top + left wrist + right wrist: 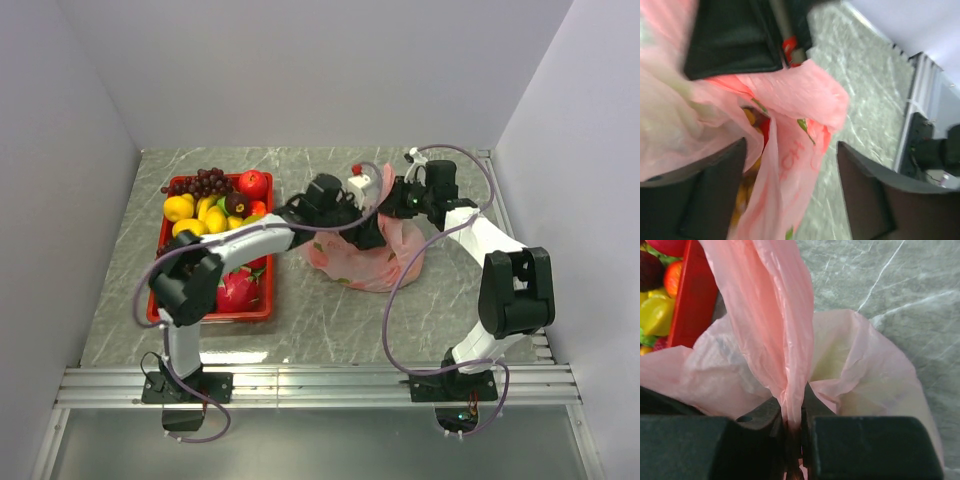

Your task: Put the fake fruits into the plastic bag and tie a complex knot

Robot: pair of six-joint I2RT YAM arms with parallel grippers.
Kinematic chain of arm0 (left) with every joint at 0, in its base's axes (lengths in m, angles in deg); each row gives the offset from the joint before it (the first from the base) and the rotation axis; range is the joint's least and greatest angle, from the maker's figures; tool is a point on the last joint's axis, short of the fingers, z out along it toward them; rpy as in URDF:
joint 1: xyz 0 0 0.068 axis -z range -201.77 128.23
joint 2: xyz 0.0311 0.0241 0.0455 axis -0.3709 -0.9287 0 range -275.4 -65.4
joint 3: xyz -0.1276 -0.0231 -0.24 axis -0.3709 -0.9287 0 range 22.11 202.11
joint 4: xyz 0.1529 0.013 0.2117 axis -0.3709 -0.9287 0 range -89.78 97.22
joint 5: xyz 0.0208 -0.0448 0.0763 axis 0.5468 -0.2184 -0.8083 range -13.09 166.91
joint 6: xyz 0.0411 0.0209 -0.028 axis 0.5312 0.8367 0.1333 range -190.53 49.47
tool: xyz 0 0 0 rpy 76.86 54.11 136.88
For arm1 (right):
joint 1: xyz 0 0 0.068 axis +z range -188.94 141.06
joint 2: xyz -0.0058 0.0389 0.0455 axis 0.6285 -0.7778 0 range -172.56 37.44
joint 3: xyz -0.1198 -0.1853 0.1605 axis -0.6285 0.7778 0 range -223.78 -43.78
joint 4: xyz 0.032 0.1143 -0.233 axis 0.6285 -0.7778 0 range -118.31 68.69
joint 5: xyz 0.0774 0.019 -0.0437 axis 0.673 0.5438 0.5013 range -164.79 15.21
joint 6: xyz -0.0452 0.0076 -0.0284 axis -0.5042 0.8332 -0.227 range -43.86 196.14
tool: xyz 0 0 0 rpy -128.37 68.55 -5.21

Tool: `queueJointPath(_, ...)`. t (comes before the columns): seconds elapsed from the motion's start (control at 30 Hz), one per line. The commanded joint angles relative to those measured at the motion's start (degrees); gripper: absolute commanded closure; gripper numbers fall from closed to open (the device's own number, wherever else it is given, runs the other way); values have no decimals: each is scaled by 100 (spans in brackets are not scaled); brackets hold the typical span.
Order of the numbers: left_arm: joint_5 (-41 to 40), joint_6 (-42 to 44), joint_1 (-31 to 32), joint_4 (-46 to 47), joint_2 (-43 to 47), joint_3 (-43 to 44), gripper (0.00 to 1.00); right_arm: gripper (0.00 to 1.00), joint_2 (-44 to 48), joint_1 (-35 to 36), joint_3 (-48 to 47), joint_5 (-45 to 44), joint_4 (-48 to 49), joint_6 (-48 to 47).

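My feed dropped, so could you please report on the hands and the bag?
Right hand shut on bag film. Left hand open, straddling a fold. Much fruit in tray.

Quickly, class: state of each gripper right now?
Left gripper: open, with the plastic bag loose in its gap.
Right gripper: shut on a gathered strip of the plastic bag.

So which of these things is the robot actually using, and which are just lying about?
In the job: pink plastic bag, fake fruits, left gripper, right gripper pinching the bag's film.
Just lying about: red tray holding the fruits, marble table.
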Motion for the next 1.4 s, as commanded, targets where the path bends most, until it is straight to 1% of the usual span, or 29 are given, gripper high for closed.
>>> queueJointPath(0.0, 264, 294, -405, -575, 1060, 430, 20, 85, -20, 3, -56, -88, -48, -568)
queueJointPath(0.03, 342, 328, -484, -647, 1218, 431, 10, 85, -20, 11, -65, -79, -65, -629)
queueJointPath(0.07, 317, 355, -572, -708, 1524, 439, 9, 85, -20, 29, -74, -62, -83, -700)
queueJointPath(0.17, 169, 426, -950, -1068, 2061, 396, 6, 84, -2, 47, -127, -18, -223, -937)
queueJointPath(0.2, 107, 408, -1186, -1156, 2168, 343, 6, 84, -2, 64, -170, -26, -276, -1077)
queueJointPath(0.27, 315, 408, -1468, -1576, 2405, 282, 6, 83, 24, 117, -188, -53, -391, -1113)
queueJointPath(0.3, 378, 512, -1722, -1788, 2476, 281, 6, 82, 24, 134, -232, -105, -452, -1409)
queueJointPath(0.37, 684, 1091, -1987, -2402, 2738, 185, 3, 79, 33, 204, -285, -167, -628, -1526)
queueJointPath(0.4, 1191, 1398, -2267, -2614, 2862, -16, 3, 78, 33, 214, -346, -167, -689, -1613)
queueJointPath(0.43, 1370, 2054, -2400, -2729, 3003, -157, 2, 77, 42, 214, -381, -176, -803, -1640)
queueJointPath(0.47, 1720, 2286, -2532, -2774, 3326, -532, 2, 71, 50, 222, -451, -185, -856, -1658)
queueJointPath(0.5, 1967, 2559, -2777, -2861, 3486, -693, 2, 68, 59, 222, -469, -185, -952, -1684)
queueJointPath(0.53, 2143, 3240, -2857, -2975, 3748, -842, 1, 63, 103, 222, -504, -202, -997, -1702)
queueJointPath(0.57, 2267, 3647, -2893, -3194, 3855, -957, 1, 60, 129, 222, -557, -194, -1023, -1720)
queueJointPath(0.6, 2460, 4643, -2911, -3736, 3935, -1123, 1, 57, 164, 222, -584, -167, -1093, -1746)
queueJointPath(0.63, 2496, 5105, -2911, -4011, 4057, -1203, 1, 51, 234, 231, -610, -150, -1129, -1755)
queueJointPath(0.67, 2531, 5475, -2911, -4144, 4120, -1300, 0, 47, 279, 222, -654, -141, -1147, -1755)
queueJointPath(0.7, 2558, 6027, -2911, -4189, 4190, -1536, 1, 44, 314, 231, -672, -115, -1199, -1764)
queueJointPath(0.73, 2584, 6190, -2911, -4067, 4321, -1669, 1, 40, 393, 231, -698, -106, -1217, -1772)
queueJointPath(0.8, 2585, 6209, -2876, -3577, 4410, -2063, 1, 35, 490, 231, -724, -88, -1208, -1755)
queueJointPath(0.83, 2515, 5974, -2850, -3026, 4419, -2144, 1, 31, 594, 222, -725, -62, -1217, -1764)
queueJointPath(1.03, 2479, 5524, -2621, -2029, 3928, -2110, 2, 28, 1166, 231, -654, 52, -1173, -1676)
queueJointPath(1.2, 2505, 5602, -2524, -1606, 3813, -2057, 3, 27, 1658, 231, -426, 167, -1050, -1764)
queueJointPath(1.27, 2566, 5742, -2516, -1640, 3769, -1978, 4, 26, 1764, 231, -356, 106, -1006, -1816)
queueJointPath(1.37, 2689, 6023, -2507, -1746, 3768, -1908, 7, 26, 2053, 240, -277, 149, -796, -1991)
